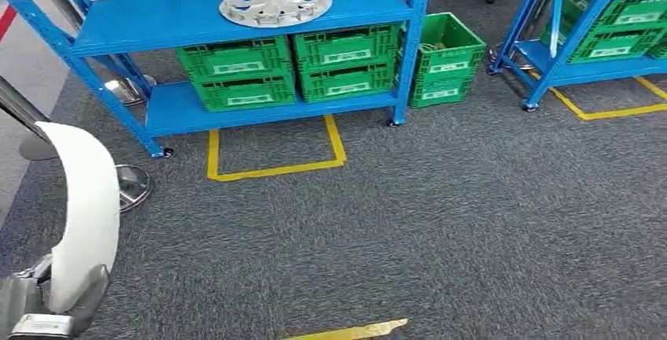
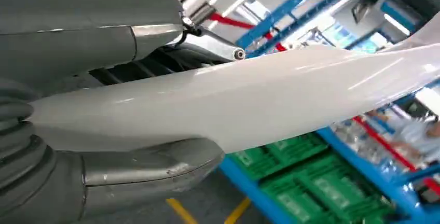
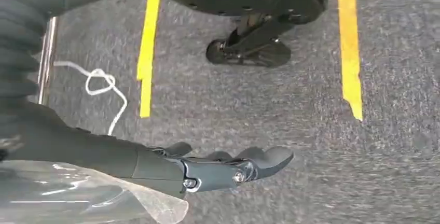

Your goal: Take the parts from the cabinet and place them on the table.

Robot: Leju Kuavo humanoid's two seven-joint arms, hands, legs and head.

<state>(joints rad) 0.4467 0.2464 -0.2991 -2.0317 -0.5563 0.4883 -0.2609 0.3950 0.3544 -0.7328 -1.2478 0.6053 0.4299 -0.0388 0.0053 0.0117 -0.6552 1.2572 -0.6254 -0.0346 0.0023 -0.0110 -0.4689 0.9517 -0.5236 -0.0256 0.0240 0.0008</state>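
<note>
My left hand grips one white curved panel, thumb on one face and fingers on the other, the hold taken near one end. In the head view the panel rises from that hand and arches over, low at my left side. My right hand hangs over the carpet, fingers loosely extended and holding nothing; a clear film lies against the wrist.

Handling, as I judge it: the panel looks like glossy moulded plastic, light and stiff, with a thin shell that may flex along its length. The surface is smooth and likely slippery, so a grip across the narrow end is sound only if the pressure is firm; the long overhang beyond my hand will lever against it.

Count, outward from the left hand: one panel held. Ahead and well apart stands a blue rack with one silver wheel cover on its upper shelf. Below it sit four green crates, stacked two by two. A third stack of green crates stands on the floor just beside the rack. A second blue rack further right carries more green crates, number uncertain. The table I cannot locate.
</note>
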